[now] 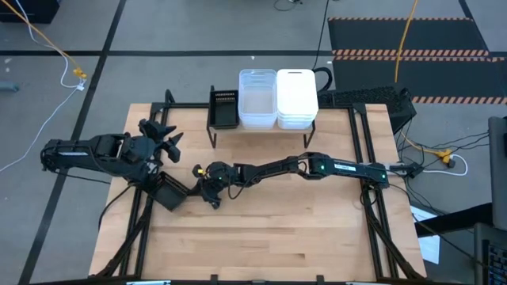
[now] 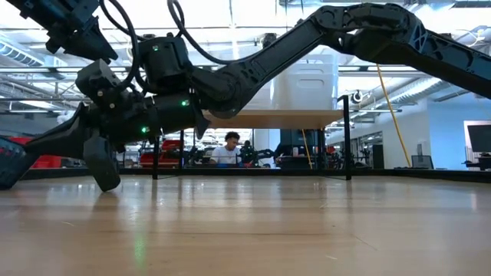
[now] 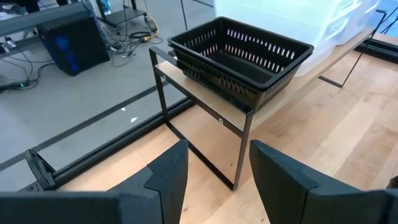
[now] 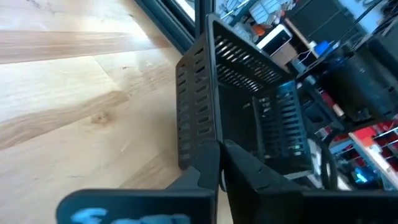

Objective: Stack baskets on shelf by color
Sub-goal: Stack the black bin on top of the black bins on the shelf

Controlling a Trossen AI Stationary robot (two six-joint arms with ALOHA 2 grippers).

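No legible txt, labels, brands or nos. anywhere on baskets, shelf or bkgd; blue lettering on right gripper finger, white label on right arm.

Both arms are dark, almost black, made of rounded segments and joints. The right arm (image 1: 317, 167) carries small green lights and a white marking on its long segment. Black cables loop near the left gripper (image 1: 164, 136). The gripper fingers (image 3: 166, 179) are matte black, angular plastic.

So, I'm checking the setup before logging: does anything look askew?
Yes. One black basket sits tipped on the table's left edge, pinched by the right gripper, away from the shelf.
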